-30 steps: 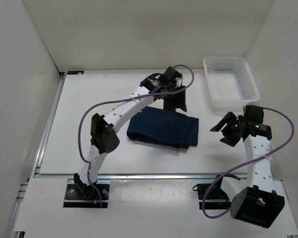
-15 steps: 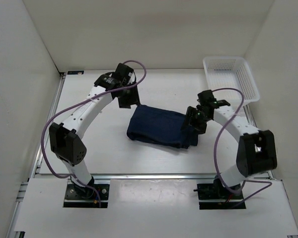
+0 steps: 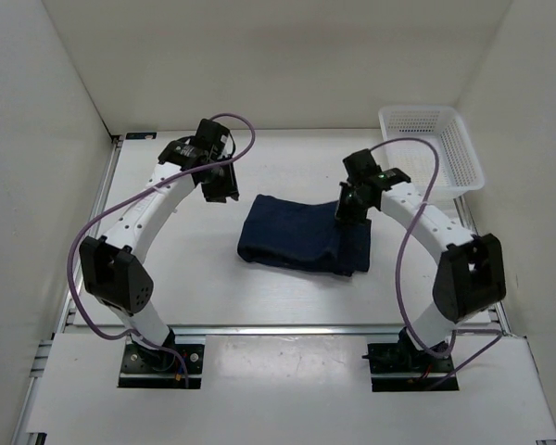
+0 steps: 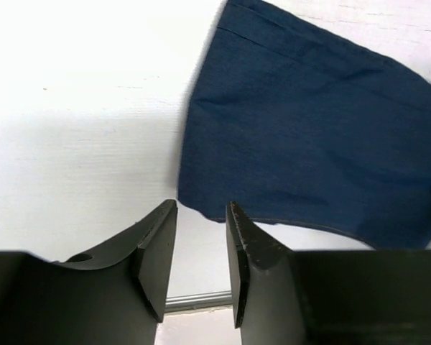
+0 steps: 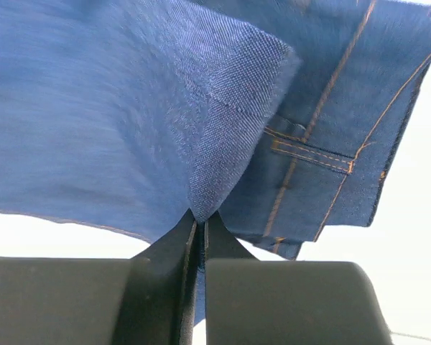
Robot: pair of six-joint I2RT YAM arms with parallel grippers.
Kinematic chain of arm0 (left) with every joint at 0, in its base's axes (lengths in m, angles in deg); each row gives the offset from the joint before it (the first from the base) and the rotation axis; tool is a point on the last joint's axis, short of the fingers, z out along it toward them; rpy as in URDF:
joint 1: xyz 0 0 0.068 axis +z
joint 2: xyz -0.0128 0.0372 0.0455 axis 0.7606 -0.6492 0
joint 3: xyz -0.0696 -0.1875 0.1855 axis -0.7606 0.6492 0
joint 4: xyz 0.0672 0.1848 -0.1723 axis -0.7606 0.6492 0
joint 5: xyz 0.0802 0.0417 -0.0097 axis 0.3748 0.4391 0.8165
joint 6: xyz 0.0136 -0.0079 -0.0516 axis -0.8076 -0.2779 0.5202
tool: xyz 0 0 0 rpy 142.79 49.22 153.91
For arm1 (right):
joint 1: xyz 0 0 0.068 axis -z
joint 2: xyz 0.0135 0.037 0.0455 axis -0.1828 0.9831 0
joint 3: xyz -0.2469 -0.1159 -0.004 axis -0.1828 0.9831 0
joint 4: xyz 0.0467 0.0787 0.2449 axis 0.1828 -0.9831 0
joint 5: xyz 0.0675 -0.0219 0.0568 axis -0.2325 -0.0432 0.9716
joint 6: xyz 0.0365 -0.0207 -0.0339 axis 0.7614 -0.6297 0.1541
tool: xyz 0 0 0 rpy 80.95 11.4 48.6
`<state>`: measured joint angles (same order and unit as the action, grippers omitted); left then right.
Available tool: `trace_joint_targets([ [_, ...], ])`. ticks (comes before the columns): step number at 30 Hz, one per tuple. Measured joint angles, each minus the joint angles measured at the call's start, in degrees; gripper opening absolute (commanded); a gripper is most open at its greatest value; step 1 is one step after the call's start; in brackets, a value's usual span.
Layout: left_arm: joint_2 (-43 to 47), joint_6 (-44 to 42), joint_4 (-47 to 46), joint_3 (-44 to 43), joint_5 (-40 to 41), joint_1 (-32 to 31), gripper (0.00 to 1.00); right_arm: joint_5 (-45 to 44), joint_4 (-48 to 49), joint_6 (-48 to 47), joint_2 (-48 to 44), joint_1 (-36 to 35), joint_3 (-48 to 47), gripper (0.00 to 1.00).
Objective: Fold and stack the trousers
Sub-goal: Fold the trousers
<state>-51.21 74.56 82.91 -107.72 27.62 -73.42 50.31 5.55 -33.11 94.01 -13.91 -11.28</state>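
At the right end of the folded jeans [image 3: 296, 236], the right gripper [image 5: 199, 221] pinches a raised denim fold, likely to lift it over; the left gripper [image 4: 201, 215] hovers half-open and empty beside the opposite edge.

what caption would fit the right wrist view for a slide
Right gripper pinching a raised fold of the folded navy trousers, orange stitching visible alongside.

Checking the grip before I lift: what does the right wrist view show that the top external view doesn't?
Right wrist only: the right gripper pinched shut on a raised fold of the trousers, and orange stitching on the denim. Top external only: the left gripper off the cloth's left edge, and the white basket at far right. Both: the folded navy trousers on the table.
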Motion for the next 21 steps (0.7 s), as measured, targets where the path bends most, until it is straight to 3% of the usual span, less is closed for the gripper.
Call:
trace_joint_targets([
  [8, 0.2, -1.8, -0.2, 0.0, -1.5, 0.4, 0.42, -8.5, -4.1, -2.0, -11.6, -0.5, -8.1, 0.00],
  [15, -0.7, -3.1, -1.8, 0.6, -5.8, -2.3, 0.37, -19.9, -7.1, -2.7, -12.1, 0.8, -1.1, 0.00],
  [21, -6.2, -3.8, -3.2, 0.7, -8.2, -5.2, 0.36, -24.4, -7.9, -2.7, -10.4, 2.6, 1.9, 0.00],
])
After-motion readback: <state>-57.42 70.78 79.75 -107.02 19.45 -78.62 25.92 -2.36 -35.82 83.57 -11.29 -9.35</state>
